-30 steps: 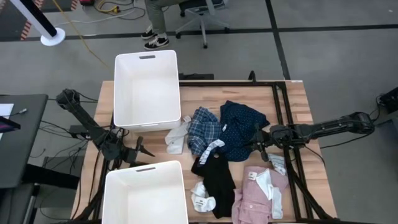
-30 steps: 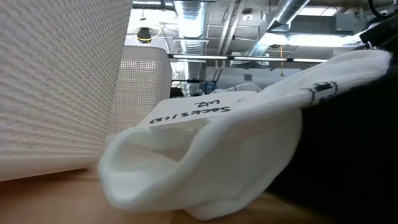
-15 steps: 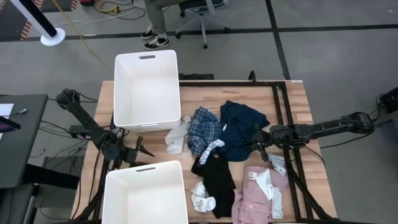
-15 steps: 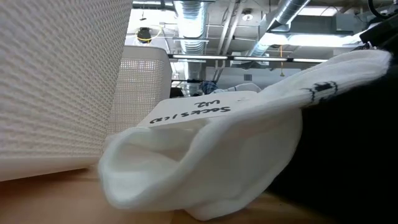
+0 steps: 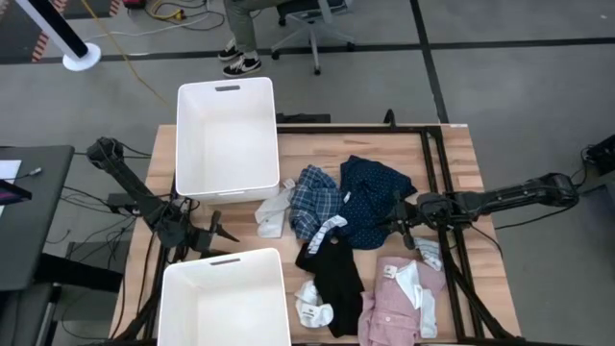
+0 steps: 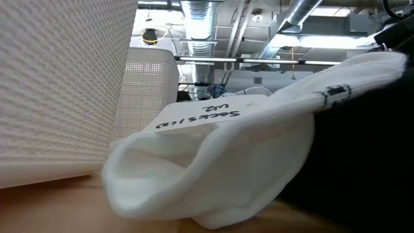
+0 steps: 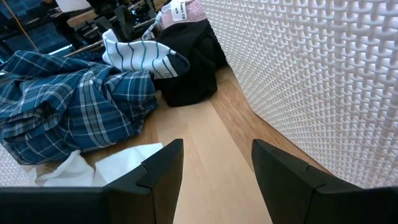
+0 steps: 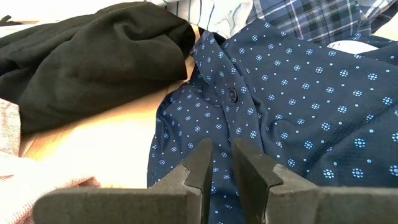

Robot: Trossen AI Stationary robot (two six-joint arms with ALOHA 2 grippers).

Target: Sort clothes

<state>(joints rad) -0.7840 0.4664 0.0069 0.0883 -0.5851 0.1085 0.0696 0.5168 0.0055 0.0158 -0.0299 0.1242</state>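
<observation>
Navy dotted shirt [image 8: 292,106] fills my right wrist view; my right gripper [image 8: 222,163] sits low over it, fingers narrowly parted, nothing pinched. High view shows blue plaid shirt [image 5: 315,197], black top [image 5: 332,269], pink shirt [image 5: 399,303], socks [image 5: 312,306] mid-table, two white bins [image 5: 227,139] leftward. My left gripper [image 7: 214,165] spread, empty, beside near bin [image 7: 323,81]. Low view: white sock [image 6: 213,171] fills the middle.

A wooden table [image 5: 452,154] carries two white bins [image 5: 227,135], a plaid shirt [image 5: 315,197], dotted shirt [image 5: 375,197], black top [image 5: 334,269], pink shirt [image 5: 399,303] and white socks [image 5: 312,306].
</observation>
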